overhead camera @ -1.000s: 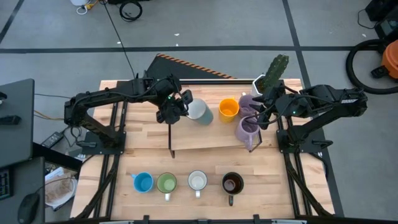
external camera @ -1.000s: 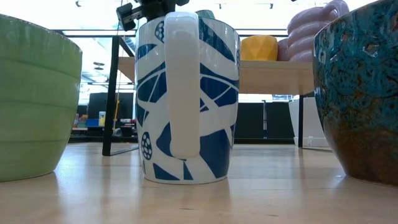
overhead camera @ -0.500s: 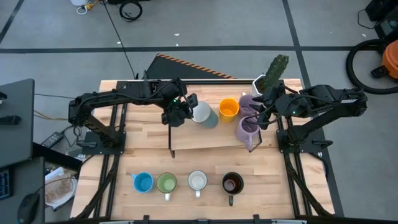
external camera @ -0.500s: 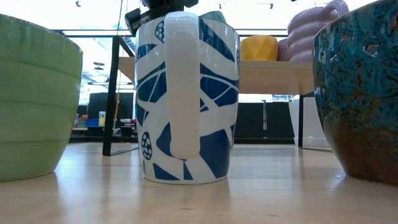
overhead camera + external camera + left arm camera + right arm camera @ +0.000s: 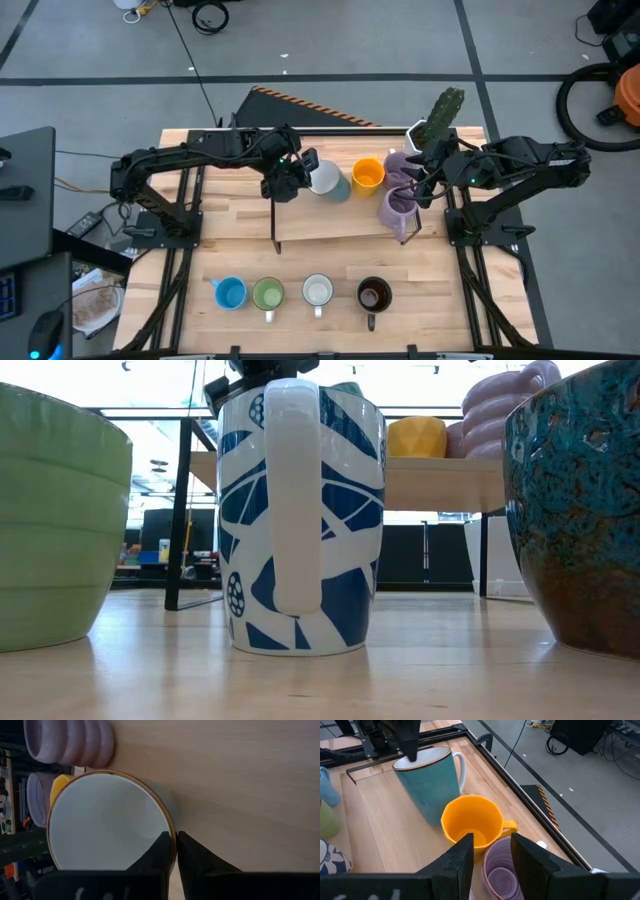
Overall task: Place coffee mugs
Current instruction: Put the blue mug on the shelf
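Four mugs (image 5: 301,293) stand before the shelf (image 5: 335,220); left end effector (image 5: 297,178) pinches the teal mug (image 5: 322,180) rim there; right end effector (image 5: 421,185) open.

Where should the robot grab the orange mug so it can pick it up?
Probably by the rim. The orange mug stands upright with its mouth open, so one finger can go inside and one outside from above. Best on the side away from its handle and the lilac mug, which crowds it. The left gripper already pinches the teal mug the same way.
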